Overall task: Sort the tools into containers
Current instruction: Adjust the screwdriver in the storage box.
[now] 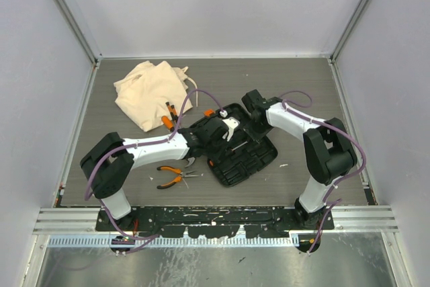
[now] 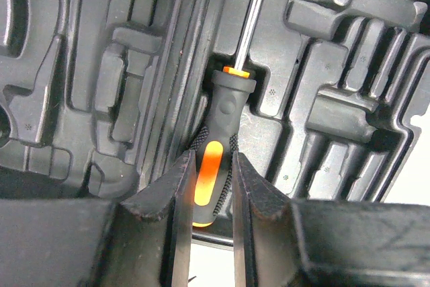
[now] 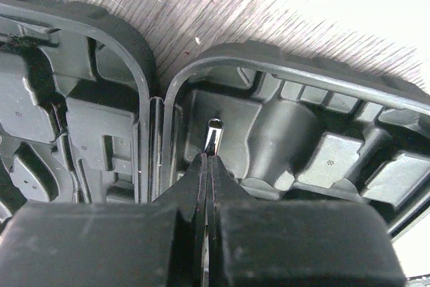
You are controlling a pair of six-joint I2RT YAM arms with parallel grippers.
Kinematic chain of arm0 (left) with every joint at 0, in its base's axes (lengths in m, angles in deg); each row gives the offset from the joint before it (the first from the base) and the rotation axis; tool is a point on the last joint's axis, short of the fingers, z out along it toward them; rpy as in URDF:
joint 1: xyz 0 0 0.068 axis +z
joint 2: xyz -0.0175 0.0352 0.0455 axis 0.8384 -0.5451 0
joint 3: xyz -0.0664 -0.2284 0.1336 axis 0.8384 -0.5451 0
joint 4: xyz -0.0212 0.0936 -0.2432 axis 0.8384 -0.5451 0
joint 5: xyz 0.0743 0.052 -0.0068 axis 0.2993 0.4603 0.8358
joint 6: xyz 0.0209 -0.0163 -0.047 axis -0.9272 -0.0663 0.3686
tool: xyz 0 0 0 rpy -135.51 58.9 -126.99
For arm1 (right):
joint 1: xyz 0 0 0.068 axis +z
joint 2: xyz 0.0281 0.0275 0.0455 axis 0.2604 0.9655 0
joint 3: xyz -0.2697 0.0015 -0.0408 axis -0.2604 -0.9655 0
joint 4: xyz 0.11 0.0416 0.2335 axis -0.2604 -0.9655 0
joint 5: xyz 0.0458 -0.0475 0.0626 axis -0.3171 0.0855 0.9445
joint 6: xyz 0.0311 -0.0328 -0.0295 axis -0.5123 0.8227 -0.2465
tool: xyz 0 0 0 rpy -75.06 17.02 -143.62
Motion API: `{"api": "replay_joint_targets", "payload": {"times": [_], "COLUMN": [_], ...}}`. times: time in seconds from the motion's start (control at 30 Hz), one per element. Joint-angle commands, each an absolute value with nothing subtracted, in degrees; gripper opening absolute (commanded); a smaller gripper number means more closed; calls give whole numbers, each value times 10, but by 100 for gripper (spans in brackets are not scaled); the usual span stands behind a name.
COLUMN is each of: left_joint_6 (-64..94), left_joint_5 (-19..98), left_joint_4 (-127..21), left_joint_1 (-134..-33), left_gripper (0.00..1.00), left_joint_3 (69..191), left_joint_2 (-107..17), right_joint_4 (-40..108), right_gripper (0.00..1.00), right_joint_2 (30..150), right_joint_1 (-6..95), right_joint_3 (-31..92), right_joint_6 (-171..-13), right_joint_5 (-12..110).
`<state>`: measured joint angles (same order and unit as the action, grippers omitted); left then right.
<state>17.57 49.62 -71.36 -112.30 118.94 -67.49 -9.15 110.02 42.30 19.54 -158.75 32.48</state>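
Note:
The black tool case (image 1: 252, 162) lies open mid-table. My left gripper (image 1: 218, 129) hangs over it, shut on the orange-and-black handle of a screwdriver (image 2: 225, 109) whose steel shaft runs along the case's moulded tray (image 2: 316, 99). My right gripper (image 1: 250, 102) is at the case's far edge (image 3: 289, 72), fingers (image 3: 201, 179) pressed together on a thin shiny steel tip (image 3: 214, 132). That tip belongs to the same screwdriver. Orange-and-black pliers (image 1: 171, 177) lie on the table. The beige cloth bag (image 1: 153, 92) lies far left. A hammer's claw shows under my left arm.
More orange-handled tools (image 1: 169, 117) lie at the bag's near edge, beside my left arm. Side walls close the table on the left, right and back. A metal rail runs along the near edge.

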Motion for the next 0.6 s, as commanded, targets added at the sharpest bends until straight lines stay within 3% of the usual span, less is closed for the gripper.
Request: {"api": "replay_joint_targets", "payload": {"times": [0.0,0.57], "left_joint_6": [175,182], "left_joint_5": [479,467], "left_joint_4": [-803,-820], "left_joint_1": [-1132,-1134], "left_gripper": [16,15], "left_joint_3": [1163,1158], "left_joint_2": [-714,-736], "right_joint_4": [-91,-65], "right_gripper": [0,0], "right_joint_2": [1217,1288], "right_joint_1": [433,448], "right_joint_3": [96,62], "right_joint_6": [-1598,-1608], "right_joint_5": [322,328]}}
